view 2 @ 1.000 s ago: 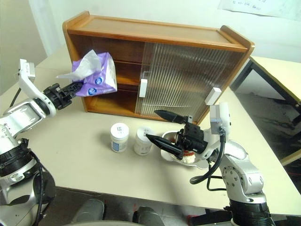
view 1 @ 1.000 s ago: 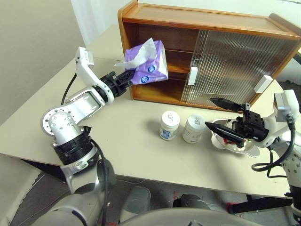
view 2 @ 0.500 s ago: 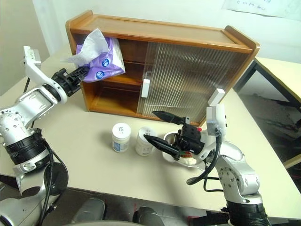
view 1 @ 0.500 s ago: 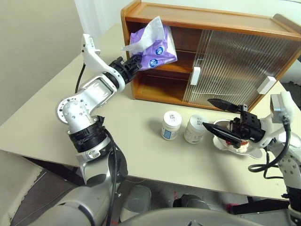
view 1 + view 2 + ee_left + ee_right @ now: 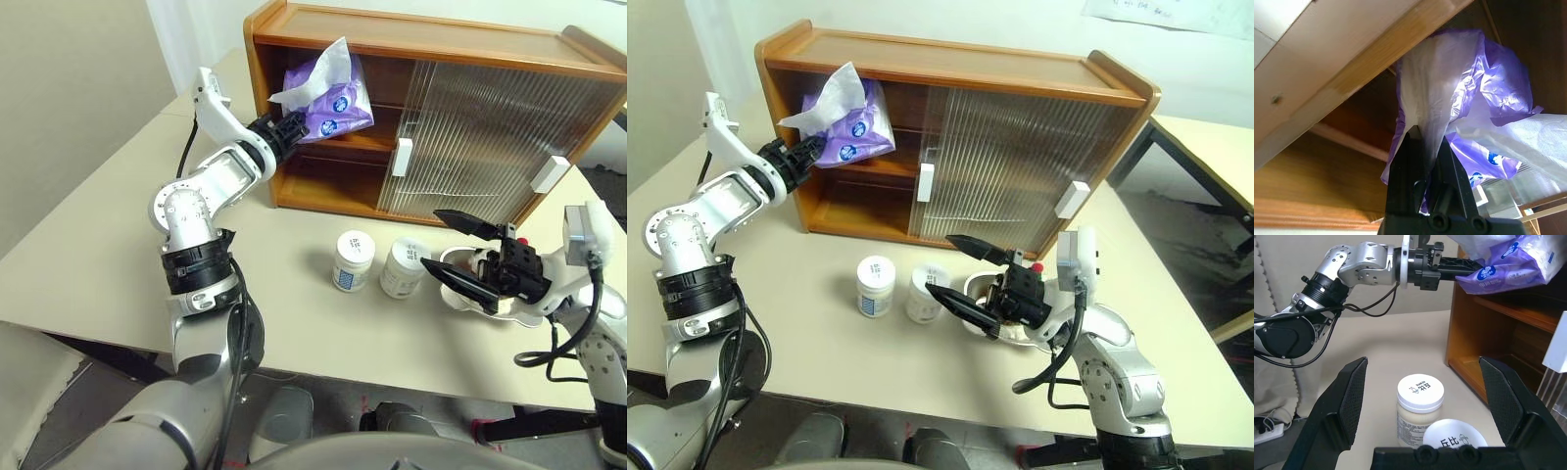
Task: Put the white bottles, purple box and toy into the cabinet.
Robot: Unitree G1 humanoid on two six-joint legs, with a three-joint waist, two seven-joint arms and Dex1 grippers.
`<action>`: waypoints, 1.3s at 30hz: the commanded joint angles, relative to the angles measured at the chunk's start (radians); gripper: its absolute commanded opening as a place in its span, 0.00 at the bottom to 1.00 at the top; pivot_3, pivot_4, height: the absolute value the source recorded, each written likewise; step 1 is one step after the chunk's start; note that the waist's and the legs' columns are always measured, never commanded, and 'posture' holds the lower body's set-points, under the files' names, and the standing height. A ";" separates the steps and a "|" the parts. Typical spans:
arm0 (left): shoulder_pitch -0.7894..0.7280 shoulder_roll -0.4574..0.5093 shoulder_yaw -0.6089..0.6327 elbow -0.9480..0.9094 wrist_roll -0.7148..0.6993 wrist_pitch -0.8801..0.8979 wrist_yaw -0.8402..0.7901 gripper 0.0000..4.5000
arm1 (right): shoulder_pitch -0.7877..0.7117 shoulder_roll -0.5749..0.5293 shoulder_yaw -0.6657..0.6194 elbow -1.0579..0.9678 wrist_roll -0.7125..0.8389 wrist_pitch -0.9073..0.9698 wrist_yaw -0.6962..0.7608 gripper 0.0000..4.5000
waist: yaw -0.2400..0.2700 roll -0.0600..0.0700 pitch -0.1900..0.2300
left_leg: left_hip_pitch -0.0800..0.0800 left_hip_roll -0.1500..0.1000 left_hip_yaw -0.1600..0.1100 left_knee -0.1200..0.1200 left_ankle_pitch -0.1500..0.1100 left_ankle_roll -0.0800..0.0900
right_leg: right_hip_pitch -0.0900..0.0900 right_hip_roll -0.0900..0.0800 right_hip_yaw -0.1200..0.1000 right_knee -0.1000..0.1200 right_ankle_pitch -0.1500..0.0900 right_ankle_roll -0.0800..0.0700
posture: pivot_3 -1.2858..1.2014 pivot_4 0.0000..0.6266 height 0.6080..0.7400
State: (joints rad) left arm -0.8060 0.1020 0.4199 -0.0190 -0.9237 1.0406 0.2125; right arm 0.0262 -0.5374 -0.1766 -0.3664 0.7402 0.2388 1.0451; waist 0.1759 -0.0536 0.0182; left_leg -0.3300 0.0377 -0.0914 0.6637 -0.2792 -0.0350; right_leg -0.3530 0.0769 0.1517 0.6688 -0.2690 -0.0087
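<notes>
Purple box at the mouth of the cabinet, upper compartment

Your left hand (image 5: 291, 128) is pinched tight on the back end of the purple box (image 5: 331, 99), holding it level and nosed into the open side of the cabinet (image 5: 441, 54), above the inner shelf (image 5: 358, 142), so it can be set down without catching the frame. Your right hand (image 5: 453, 249) waits with its fingers spread wide, empty, in front of the cabinet's closed sliding doors (image 5: 480, 137), above the metal bowl (image 5: 495, 299) with the toy (image 5: 1021, 328). The two white bottles (image 5: 377, 264) stand on the desk (image 5: 98, 255) just in front of the cabinet, ready for pickup.
</notes>
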 commanded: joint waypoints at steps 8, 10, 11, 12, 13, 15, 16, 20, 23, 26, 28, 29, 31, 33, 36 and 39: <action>-0.036 -0.019 -0.041 0.074 0.064 -0.072 -0.018 0.00 | 0.001 -0.001 0.008 -0.001 -0.017 -0.022 0.000 1.00 | -0.026 0.000 0.000 | 0.000 0.000 0.000 0.001 0.000 0.000 | 0.000 0.000 0.000 0.000 -0.003 0.006 | 0.57 0.01 1.00; -0.041 -0.020 -0.037 0.083 0.069 -0.084 -0.021 0.00 | 0.000 -0.001 0.009 -0.002 -0.017 -0.022 0.000 1.00 | -0.030 0.000 0.000 | 0.000 0.000 0.000 0.001 0.000 0.000 | 0.001 0.000 0.000 0.000 -0.003 0.006 | 0.57 0.00 1.00; -0.044 -0.020 -0.031 0.090 0.072 -0.095 -0.020 0.00 | 0.001 -0.001 0.009 -0.003 -0.017 -0.022 0.000 1.00 | -0.032 0.000 0.000 | 0.000 0.000 0.000 0.001 0.000 0.000 | 0.001 0.000 0.000 0.000 -0.003 0.006 | 0.57 0.00 1.00; -0.048 -0.019 -0.026 0.096 0.076 -0.105 -0.019 0.00 | 0.002 -0.001 0.008 -0.004 -0.016 -0.022 0.000 1.00 | -0.034 0.000 0.000 | 0.000 0.000 0.000 0.002 0.000 0.000 | 0.002 0.000 0.000 0.000 -0.003 0.007 | 0.57 0.00 1.00; -0.053 -0.016 -0.023 0.104 0.083 -0.115 -0.018 0.00 | 0.003 -0.002 0.006 -0.005 -0.015 -0.021 -0.001 1.00 | -0.036 0.000 0.000 | 0.000 0.000 0.000 0.002 0.000 0.000 | 0.002 0.000 0.000 0.000 -0.003 0.007 | 0.57 0.00 1.00; -0.063 -0.012 -0.020 0.119 0.089 -0.129 -0.019 0.00 | 0.006 -0.004 0.004 -0.006 -0.014 -0.020 -0.002 1.00 | -0.039 0.000 0.000 | 0.000 0.000 0.000 0.003 0.000 0.001 | 0.002 0.000 0.000 0.000 -0.002 0.007 | 0.57 0.00 1.00; -0.068 -0.012 -0.018 0.126 0.087 -0.132 -0.019 0.00 | 0.008 -0.005 0.002 -0.007 -0.014 -0.020 -0.003 1.00 | -0.041 0.000 0.000 | 0.000 0.000 0.000 0.004 0.000 0.001 | 0.002 0.000 0.000 0.000 -0.002 0.007 | 0.57 0.00 1.00; -0.075 -0.009 -0.026 0.133 0.084 -0.126 -0.038 0.14 | 0.013 -0.007 0.002 -0.010 -0.012 -0.015 -0.003 1.00 | -0.044 0.000 0.000 | 0.000 0.000 0.000 0.006 -0.001 0.002 | 0.003 0.000 0.000 0.000 -0.002 0.008 | 0.57 0.00 1.00; -0.080 -0.013 -0.023 0.133 0.082 -0.132 -0.043 0.35 | 0.015 -0.007 0.001 -0.012 -0.010 -0.014 -0.005 1.00 | -0.046 0.000 0.000 | 0.000 0.000 0.000 0.007 -0.001 0.002 | 0.004 0.000 0.000 0.000 -0.002 0.008 | 0.57 0.00 1.00; -0.084 -0.012 -0.023 0.131 0.081 -0.133 -0.051 0.58 | 0.016 -0.008 0.000 -0.014 -0.009 -0.014 -0.005 1.00 | -0.047 0.000 0.000 | 0.000 0.000 0.000 0.008 -0.001 0.002 | 0.004 0.000 0.000 0.000 -0.002 0.009 | 0.57 0.00 1.00; -0.084 -0.013 -0.022 0.130 0.086 -0.141 -0.052 0.72 | 0.016 -0.009 0.000 -0.015 -0.009 -0.013 -0.006 1.00 | -0.048 0.000 0.000 | 0.000 -0.001 0.000 0.009 -0.001 0.003 | 0.005 0.000 0.000 0.000 -0.001 0.009 | 0.57 0.00 1.00; -0.083 -0.012 -0.023 0.129 0.090 -0.147 -0.054 0.81 | 0.016 -0.009 -0.001 -0.016 -0.009 -0.013 -0.007 1.00 | -0.048 0.000 0.000 | 0.000 -0.001 0.000 0.009 -0.001 0.003 | 0.005 0.000 0.000 0.000 -0.001 0.009 | 0.57 0.00 1.00; -0.074 -0.005 -0.032 0.114 0.095 -0.146 -0.066 0.96 | 0.017 -0.010 -0.002 -0.016 -0.009 -0.013 -0.008 1.00 | -0.049 0.000 0.000 | 0.000 -0.001 0.000 0.010 -0.001 0.003 | 0.005 0.000 0.000 0.000 -0.001 0.009 | 0.57 0.00 1.00; -0.060 0.010 -0.048 0.091 0.099 -0.130 -0.082 0.99 | 0.016 -0.012 -0.002 -0.017 -0.010 -0.012 -0.010 1.00 | -0.050 0.000 0.000 | 0.000 -0.001 0.000 0.010 -0.002 0.003 | 0.005 0.000 0.000 0.000 -0.001 0.010 | 0.57 0.00 1.00; -0.010 0.077 -0.104 0.018 0.112 -0.080 -0.143 0.99 | 0.017 -0.016 -0.003 -0.016 -0.010 -0.010 -0.011 1.00 | -0.054 0.000 0.000 | 0.000 -0.001 0.000 0.011 -0.002 0.003 | 0.005 0.000 0.000 0.000 -0.001 0.010 | 0.57 0.00 1.00; 0.064 0.174 -0.154 -0.077 0.113 -0.029 -0.223 0.99 | 0.016 -0.020 -0.004 -0.014 -0.007 -0.008 -0.010 1.00 | -0.058 0.000 0.000 | 0.000 -0.001 0.000 0.010 -0.002 0.003 | 0.005 0.000 0.000 0.000 -0.001 0.010 | 0.57 0.01 1.00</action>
State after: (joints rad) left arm -0.7715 0.2473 0.2972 -0.0470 -0.8166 0.9716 0.0326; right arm 0.0431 -0.5471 -0.1762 -0.3792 0.7359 0.2257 1.0361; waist 0.1182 -0.0533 0.0180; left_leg -0.3296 0.0367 -0.0915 0.6741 -0.2812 -0.0323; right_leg -0.3478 0.0769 0.1519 0.6687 -0.2701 0.0008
